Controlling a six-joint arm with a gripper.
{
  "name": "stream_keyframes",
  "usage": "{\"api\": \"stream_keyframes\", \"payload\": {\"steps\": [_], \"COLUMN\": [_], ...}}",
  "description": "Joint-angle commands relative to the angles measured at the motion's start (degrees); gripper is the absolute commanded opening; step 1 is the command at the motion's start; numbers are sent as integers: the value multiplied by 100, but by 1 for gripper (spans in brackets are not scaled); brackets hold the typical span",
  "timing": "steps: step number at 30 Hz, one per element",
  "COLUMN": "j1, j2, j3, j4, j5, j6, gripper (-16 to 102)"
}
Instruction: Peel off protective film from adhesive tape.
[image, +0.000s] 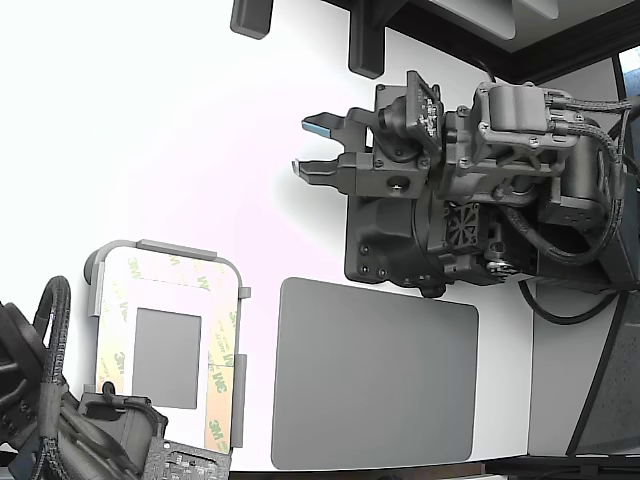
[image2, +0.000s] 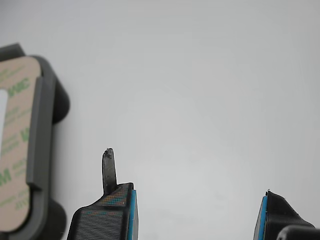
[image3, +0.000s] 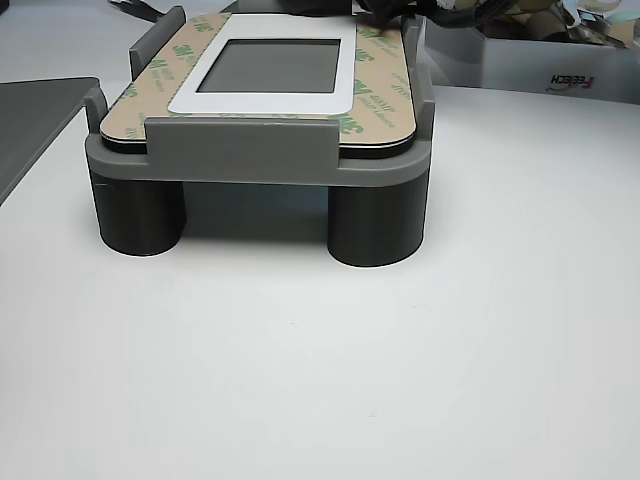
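A white rounded plate (image: 165, 300) with a grey square panel lies in a grey fixture (image: 165, 248) at the exterior view's lower left. Cream protective film (image: 221, 370) printed with green 3M logos borders it in three strips. They also show in the other view, where the film (image3: 385, 80) lies flat on the plate. The adhesive tape is hidden under the film. My gripper (image: 300, 147) hovers open well up and to the right of the fixture, holding nothing. In the wrist view the gripper (image2: 192, 210) points at bare white table, with the film (image2: 15, 150) off to one side.
A large dark grey mat (image: 375, 385) lies to the right of the fixture in the exterior view. A second arm (image: 60, 430) with cables sits at the fixture's lower left end. The fixture (image3: 260, 160) stands on round legs. A box of cables (image3: 540, 50) is behind it.
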Motion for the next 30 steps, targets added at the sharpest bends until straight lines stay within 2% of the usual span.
{"api": "stream_keyframes", "payload": {"steps": [1, 4, 10, 21, 23, 26, 29, 30], "j1": [756, 756, 756, 896, 1204, 1441, 2443, 2698], "j2": [132, 132, -44, -1433, -1582, -1723, -1951, -2057], "j3": [70, 79, 79, 70, 70, 35, 62, 44], "j4": [-158, -255, -721, -2285, -2435, -2751, -2944, -2997], "j5": [-431, -264, -237, -378, -79, 18, 949, 1125], "j6": [-8227, -8446, -7717, -8139, -8446, -9439, -9220, -9220], "gripper": [-11, -11, -11, -11, -11, -11, -11, -11]}}
